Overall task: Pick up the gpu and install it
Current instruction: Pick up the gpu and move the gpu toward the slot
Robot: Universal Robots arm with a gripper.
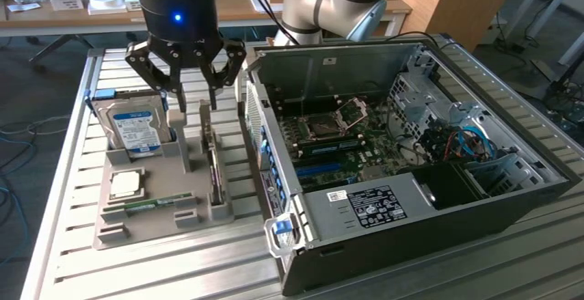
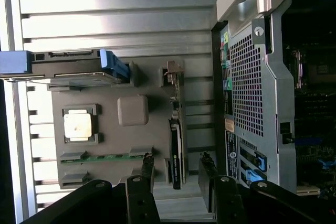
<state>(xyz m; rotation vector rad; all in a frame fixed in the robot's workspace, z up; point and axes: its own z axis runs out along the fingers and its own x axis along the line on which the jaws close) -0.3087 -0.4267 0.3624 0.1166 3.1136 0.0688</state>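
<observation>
My gripper (image 1: 194, 100) hangs spread wide over the graphics card (image 1: 215, 170) upright in the tray (image 1: 150, 228); I reckon it light, stiff, fragile, best pinched across its top edge.

A ribbed aluminium surface (image 1: 64, 197) carries a grey plastic holder tray (image 1: 160, 177). Seen from the exterior view, a silver hard drive with a blue label (image 1: 135, 126) stands on edge at the tray's eleven o'clock. A square silver processor chip (image 1: 125, 184) lies toward eight o'clock, with a narrow green memory stick (image 1: 150, 203) at its six o'clock. At the tray's three o'clock sits an open black computer case (image 1: 429, 242), showing a green motherboard (image 1: 365, 143) and blue cables (image 1: 474, 143).
</observation>
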